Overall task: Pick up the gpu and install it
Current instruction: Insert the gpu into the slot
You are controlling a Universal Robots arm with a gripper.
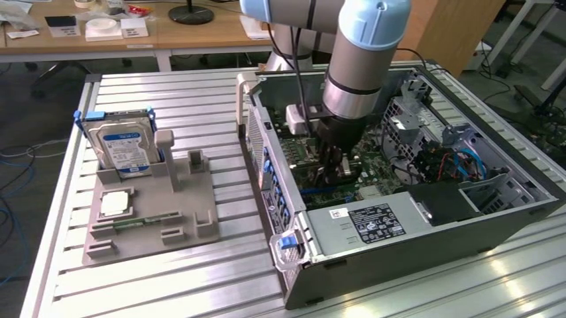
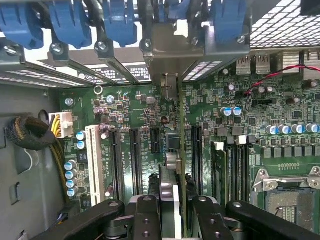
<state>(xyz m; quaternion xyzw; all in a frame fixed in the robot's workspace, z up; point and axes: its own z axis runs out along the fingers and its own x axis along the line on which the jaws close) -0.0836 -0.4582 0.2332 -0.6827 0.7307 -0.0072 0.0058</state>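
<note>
Starting at the exterior view's left: grey moulded holder tray (image 1: 146, 218) on the slatted aluminium table (image 1: 203, 99). Boxy silver hard drive with blue-white label (image 1: 124, 149) standing upright at the tray's back, small narrow green memory stick (image 1: 132, 223) lying flat nearer its front.

Moving right: open dark-grey computer case (image 1: 425, 245) lying on its side, silver-and-blue robot arm (image 1: 358, 59) reaching straight down into it. Black two-fingered gripper (image 2: 172, 202) low over the green motherboard (image 2: 125, 115), pinching the gpu (image 2: 174, 160), a thin green expansion card, with one finger (image 2: 147, 212) on either face.

Card held on edge, a thin line in the wrist view. Long axis parallel to the black expansion slots (image 2: 135, 155), far end pointing at the case's rear wall and its row of blue latches (image 2: 120, 22). Seated in a slot or not: cannot tell.
</note>
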